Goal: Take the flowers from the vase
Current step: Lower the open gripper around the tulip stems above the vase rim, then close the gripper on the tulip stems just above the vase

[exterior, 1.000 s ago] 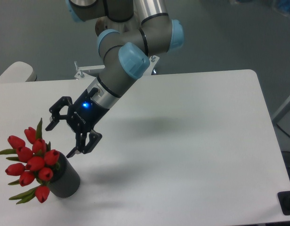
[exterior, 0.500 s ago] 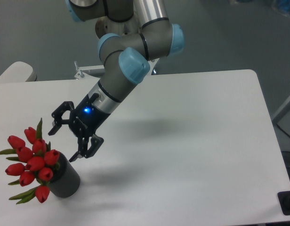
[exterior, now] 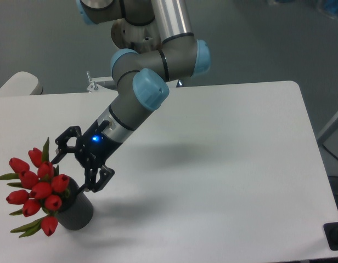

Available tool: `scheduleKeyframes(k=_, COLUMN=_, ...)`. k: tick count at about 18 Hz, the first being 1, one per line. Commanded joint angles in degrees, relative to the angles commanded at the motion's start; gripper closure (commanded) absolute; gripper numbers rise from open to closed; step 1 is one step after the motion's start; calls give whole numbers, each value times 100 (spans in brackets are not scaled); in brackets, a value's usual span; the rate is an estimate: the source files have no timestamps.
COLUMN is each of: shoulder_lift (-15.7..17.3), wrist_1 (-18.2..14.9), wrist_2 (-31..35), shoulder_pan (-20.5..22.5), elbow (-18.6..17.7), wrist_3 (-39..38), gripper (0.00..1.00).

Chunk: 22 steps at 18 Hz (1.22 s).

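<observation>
Red flowers point(exterior: 37, 189) lean out left of the vase point(exterior: 77, 209), just below-left of the gripper point(exterior: 75, 167). Fingers point(exterior: 97, 182) spread wide, empty, so the stems sit a short reach away.

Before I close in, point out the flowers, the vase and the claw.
flowers point(exterior: 40, 189), fixed camera, on a red bud mid-bunch.
vase point(exterior: 78, 212), fixed camera, on its dark grey side wall.
claw point(exterior: 74, 167), fixed camera, midway between its open fingertips.

Grey arm point(exterior: 137, 101) w/ lt-blue joint caps, black tool point(exterior: 69, 170), blue LED
</observation>
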Motion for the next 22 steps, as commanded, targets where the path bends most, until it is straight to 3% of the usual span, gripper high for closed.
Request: scheduleKeyframes(k=22, shoulder_lift=-387, wrist_1=0, wrist_2=-70, shoulder_pan=-343, elbow=343, wrist_3=-114, gripper=0)
